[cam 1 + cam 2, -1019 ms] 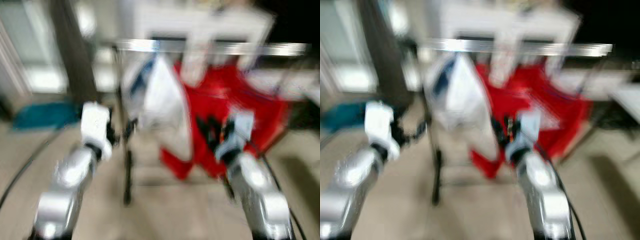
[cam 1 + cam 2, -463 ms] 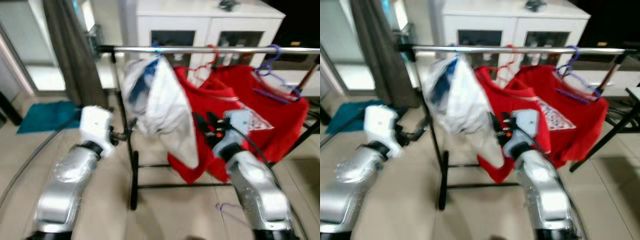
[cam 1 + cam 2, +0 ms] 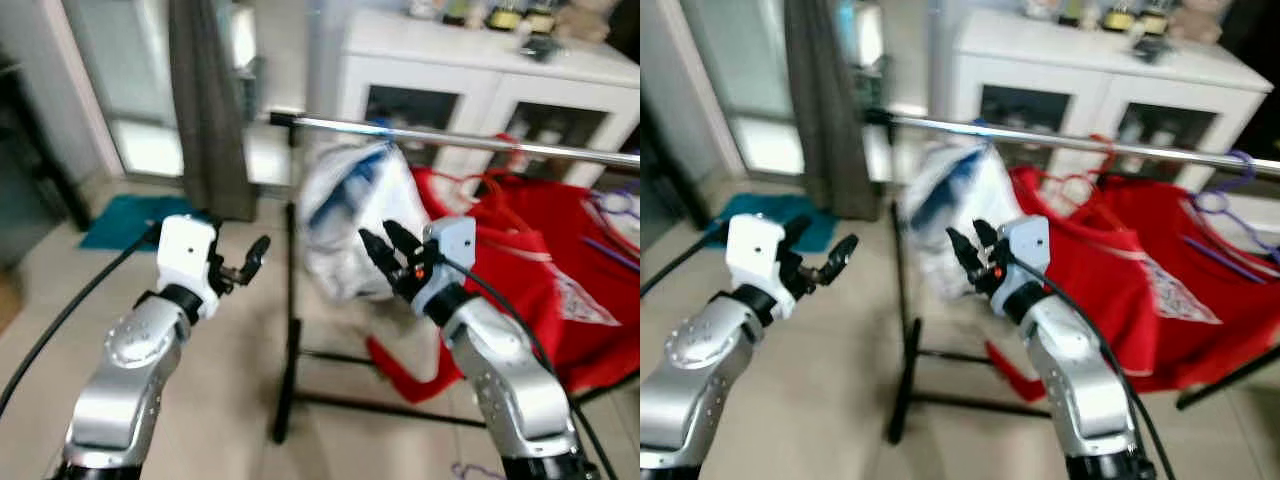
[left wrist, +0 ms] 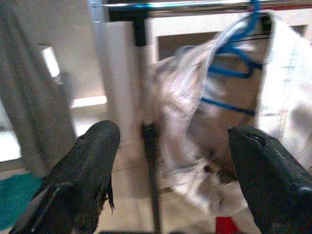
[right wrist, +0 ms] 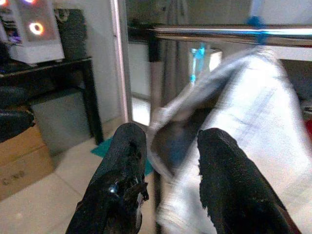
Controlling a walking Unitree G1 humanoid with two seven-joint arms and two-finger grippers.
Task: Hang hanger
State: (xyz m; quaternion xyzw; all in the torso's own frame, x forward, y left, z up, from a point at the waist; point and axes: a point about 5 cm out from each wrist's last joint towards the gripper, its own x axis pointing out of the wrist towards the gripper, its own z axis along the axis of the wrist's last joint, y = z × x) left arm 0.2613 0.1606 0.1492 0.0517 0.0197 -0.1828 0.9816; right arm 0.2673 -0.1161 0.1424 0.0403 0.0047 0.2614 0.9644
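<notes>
- Standing before a metal garment rail [image 3: 470, 140] running left to right across the scene, its left end sitting on a dark upright post [image 3: 290, 300] with open tiled floor [image 3: 230, 380] near and to the left of it.
- Leaving free room left of the post, bounded farther back by a grey curtain [image 3: 210, 100] and a teal mat [image 3: 125, 220] on the floor.
- Crowding the right side with red garments [image 3: 540, 270] hanging from the rail, and a white cabinet [image 3: 480, 70] beyond.
- Hanging a white garment [image 3: 350, 230] on a blue hanger [image 4: 234, 53] near the rail's left end, hook over the bar, the hanger's long axis seeming to lie roughly along the rail, though blur makes that uncertain.
- Raising the left gripper [image 3: 245, 262] in open air left of the post, apart from the garment, fingers spread wide in the left wrist view with nothing between them.
- Holding the right gripper [image 3: 385, 245] just in front of the white garment, fingers [image 5: 122, 170] parted to a moderate gap and empty.
- Compared with half a second ago, seeing the rail shifted rightward in frame with more floor and doorway at left, a camera turn; showing the right gripper now higher and nearer the white garment.
</notes>
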